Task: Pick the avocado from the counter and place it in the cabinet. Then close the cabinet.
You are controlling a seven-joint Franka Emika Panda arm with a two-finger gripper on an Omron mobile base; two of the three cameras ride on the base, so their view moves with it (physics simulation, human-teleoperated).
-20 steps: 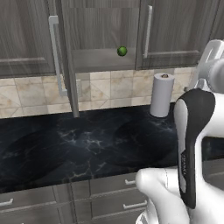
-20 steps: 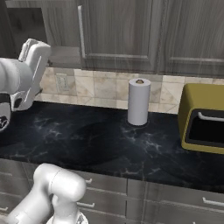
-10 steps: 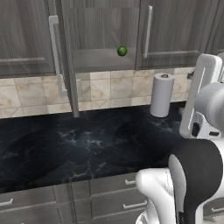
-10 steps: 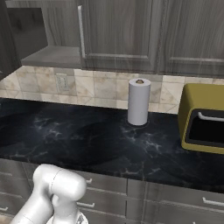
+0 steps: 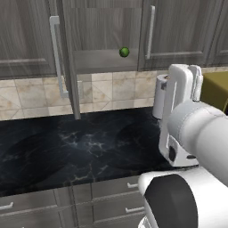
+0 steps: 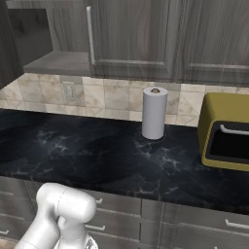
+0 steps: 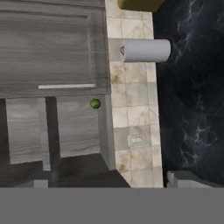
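On cabinet [image 5: 102,40] shelf: avocado [image 5: 124,52] already parked, left door [image 5: 67,58] open.
Gripper jaws wide, holding nothing, well back from cabinet. Next, by my read: come round outer face of open door near its handle [image 5: 57,55], push flat and steady till shut w/o clipping paper-towel roll [image 6: 154,113] on counter [image 6: 97,151].

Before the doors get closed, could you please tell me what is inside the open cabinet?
The avocado sits on the cabinet's grey inner shelf, toward the back, with nothing else visible around it. The swung-out left door covers that end of the shelf, and the interior higher up looks empty.
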